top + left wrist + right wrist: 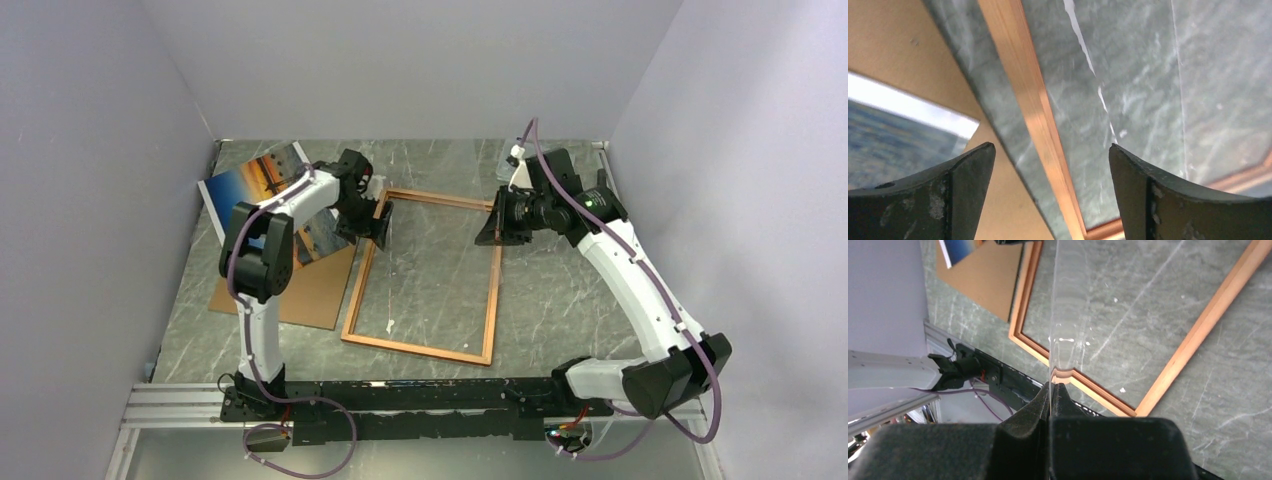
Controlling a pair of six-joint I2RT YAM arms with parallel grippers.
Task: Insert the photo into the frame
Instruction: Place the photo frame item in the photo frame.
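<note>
Status: one grip on, one off

Left gripper point(383, 226) sits at the upper left corner of the large rectangular frame with the thin reddish-orange wooden border point(420, 350), centre of my top view. On the left wrist view its fingers point(968, 170) stand wide apart. The frame's rail runs up through the gap and touches neither finger as far as I can see. Nothing gripped there.

Right gripper point(497, 228) is at the upper end of the frame's right rail in the top view. On the right wrist view its fingers point(1028, 405) are pressed together on the lower edge of a thin, flat clear pane point(1068, 305). I see it edge-on, running up the middle of the picture. I can't pick the pane out from above.

Frame lies flat on the grey-green marble tabletop point(560, 300), with marble showing through its opening.

Photo, the large glossy orange-and-blue sunset print point(250, 180), is at upper left of the top view. It lies picture side up, left of the frame and apart from it, partly hidden under the left arm. Its lower part overlaps the plain brown backing board point(310, 290). A narrow strip of marble separates that board from the frame's left rail.
</note>
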